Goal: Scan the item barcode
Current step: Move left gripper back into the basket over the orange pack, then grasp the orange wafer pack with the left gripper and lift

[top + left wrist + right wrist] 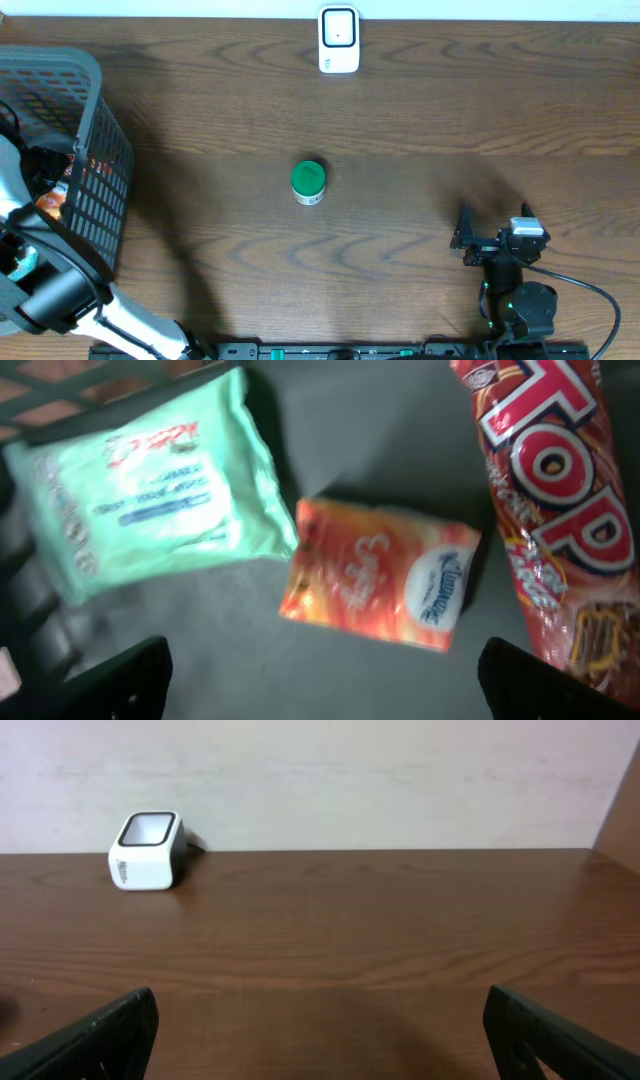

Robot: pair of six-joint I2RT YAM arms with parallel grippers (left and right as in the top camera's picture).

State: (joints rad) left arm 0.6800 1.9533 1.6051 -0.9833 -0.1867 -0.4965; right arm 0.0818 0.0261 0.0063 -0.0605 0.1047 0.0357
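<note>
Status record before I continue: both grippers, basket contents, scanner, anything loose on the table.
left gripper: open, empty, inside the grey basket, above the items
basket contents seen: mint-green packet, orange packet, red TOP wrapper
closest below left gripper: orange packet
right gripper: open, empty, well above the table, facing the scanner
scanner: white, at the table's far edge, centre
loose on table: green-lidded jar, mid-table, apart from both grippers
scan: not yet begun, nothing held
</note>
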